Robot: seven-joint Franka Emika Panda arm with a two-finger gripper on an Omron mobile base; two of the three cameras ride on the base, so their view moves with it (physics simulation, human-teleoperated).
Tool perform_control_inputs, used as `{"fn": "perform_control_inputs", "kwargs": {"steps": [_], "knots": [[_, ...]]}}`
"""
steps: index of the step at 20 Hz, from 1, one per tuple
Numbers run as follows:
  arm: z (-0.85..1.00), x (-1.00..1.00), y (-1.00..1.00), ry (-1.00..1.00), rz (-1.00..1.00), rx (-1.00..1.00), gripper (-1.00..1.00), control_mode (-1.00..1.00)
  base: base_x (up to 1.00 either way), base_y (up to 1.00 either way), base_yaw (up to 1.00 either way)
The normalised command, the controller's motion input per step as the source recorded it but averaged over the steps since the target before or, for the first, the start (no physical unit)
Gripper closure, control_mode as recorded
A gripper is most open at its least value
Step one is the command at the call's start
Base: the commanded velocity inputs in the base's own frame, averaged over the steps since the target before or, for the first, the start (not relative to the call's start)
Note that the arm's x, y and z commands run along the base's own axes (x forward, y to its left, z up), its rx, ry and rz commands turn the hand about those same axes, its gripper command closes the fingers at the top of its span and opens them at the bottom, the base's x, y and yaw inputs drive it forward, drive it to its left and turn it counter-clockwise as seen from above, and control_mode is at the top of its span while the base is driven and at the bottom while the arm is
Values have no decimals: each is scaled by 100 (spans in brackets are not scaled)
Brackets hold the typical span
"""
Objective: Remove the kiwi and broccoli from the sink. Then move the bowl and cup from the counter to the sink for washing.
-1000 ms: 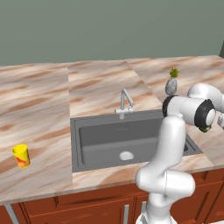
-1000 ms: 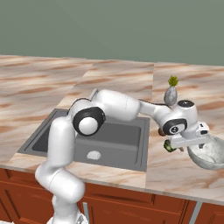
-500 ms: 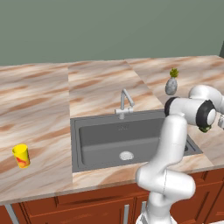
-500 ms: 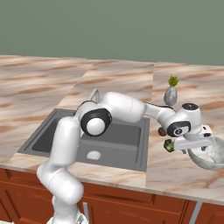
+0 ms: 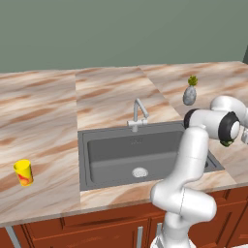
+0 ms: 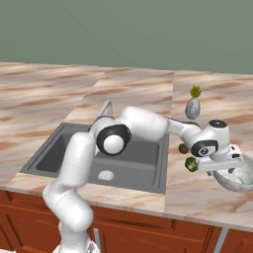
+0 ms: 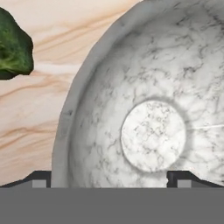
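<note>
Over the last second the arm had carried its hand a little further toward the right end of the counter (image 5: pixel 43 116), away from the sink (image 6: pixel 44 153) and over the bowl (image 6: pixel 237 179). Nothing else had moved, and the base had stayed put.

Seen from the hand, the gripper (image 7: pixel 109 181) was spread wide and held nothing. One dark tip sat outside the bowl's near wall and the other over its inside, so the jaws appeared to straddle the rim. I could not tell whether either tip was touching it.

The broccoli (image 6: pixel 191 164) and the kiwi (image 6: pixel 183 148) lay on the counter just beyond the sink's right edge, close together and beside the hand. The basin looked bare apart from its drain. I took the first half of the job as done, with the bowl grasp now being lined up.

The bowl sat near the counter's front edge at the far right, short of the grey vase (image 6: pixel 192 106) further back. The cup (image 5: pixel 23 173) stood untouched near the front edge, well left of the sink.

I could read no brand, label or lettering anywhere. The cup carried a red-orange mark on its side, too small to make out as writing. The bowl (image 7: pixel 153 131) showed only fine grey veining.
</note>
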Motion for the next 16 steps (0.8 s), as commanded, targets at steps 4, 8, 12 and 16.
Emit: {"fn": "perform_control_inputs", "kwargs": {"steps": [4, 8, 12, 16], "knots": [[-16, 5, -3, 0, 0, 0, 100, -100, 0, 0, 0], [-15, 0, -2, 0, 0, 0, 100, -100, 0, 0, 0], [-16, 0, 0, 0, 0, 0, 100, -100, 0, 0, 0], [-4, -3, 1, 0, 0, 1, 100, -100, 0, 0, 0]]}}
